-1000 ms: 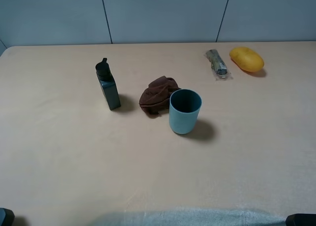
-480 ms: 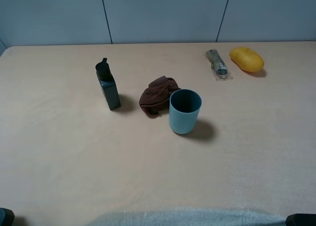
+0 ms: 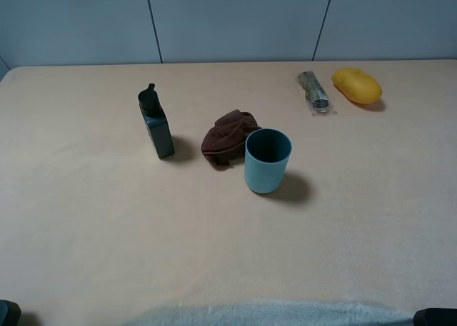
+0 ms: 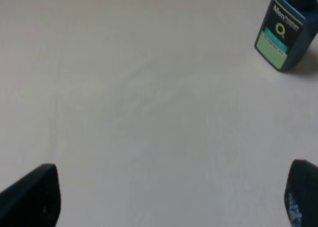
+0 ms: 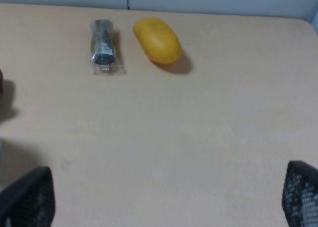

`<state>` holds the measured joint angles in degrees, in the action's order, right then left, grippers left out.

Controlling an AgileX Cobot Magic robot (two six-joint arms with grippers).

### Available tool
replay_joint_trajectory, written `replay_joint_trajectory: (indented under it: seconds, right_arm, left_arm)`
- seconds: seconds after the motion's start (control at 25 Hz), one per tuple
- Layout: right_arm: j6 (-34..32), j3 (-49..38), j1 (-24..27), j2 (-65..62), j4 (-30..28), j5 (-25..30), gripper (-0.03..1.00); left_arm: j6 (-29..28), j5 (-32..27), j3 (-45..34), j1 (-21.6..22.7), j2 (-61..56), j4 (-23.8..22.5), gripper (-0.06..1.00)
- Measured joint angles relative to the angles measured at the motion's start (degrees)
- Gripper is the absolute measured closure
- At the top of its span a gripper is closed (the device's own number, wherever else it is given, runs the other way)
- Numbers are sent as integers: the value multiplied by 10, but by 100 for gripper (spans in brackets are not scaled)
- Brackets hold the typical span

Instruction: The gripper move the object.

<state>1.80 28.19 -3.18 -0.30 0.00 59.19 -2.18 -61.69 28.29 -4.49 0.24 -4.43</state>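
No change vs earlier frames. Cup (image 3: 267, 162) upright, frame centre, touching brown cloth (image 3: 226, 138). Both grippers (image 4: 169, 197) (image 5: 169, 197) spread wide, empty. Approach from right, clear of cloth.

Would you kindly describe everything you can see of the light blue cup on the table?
The cup is a light blue-teal, handleless cylinder that looks like matte plastic, darker inside and apparently empty. It stands upright, mouth open upward, near the middle of the table, casting a shadow to its right. The crumpled brown cloth lies just behind and left of it, close or touching; which cannot be told. No gripper is near it.
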Motion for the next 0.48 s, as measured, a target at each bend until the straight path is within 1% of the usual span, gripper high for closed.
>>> replay_joint_trajectory:
  seconds: [0.12,0.48]
  right_arm:
    - [0,0,0,0,0,0,27]
    - [0,0,0,0,0,0,27]
  left_arm:
    - [4,6,-1,15,-6,7,4]
    - [27,7,-1,17,-6,11,4]
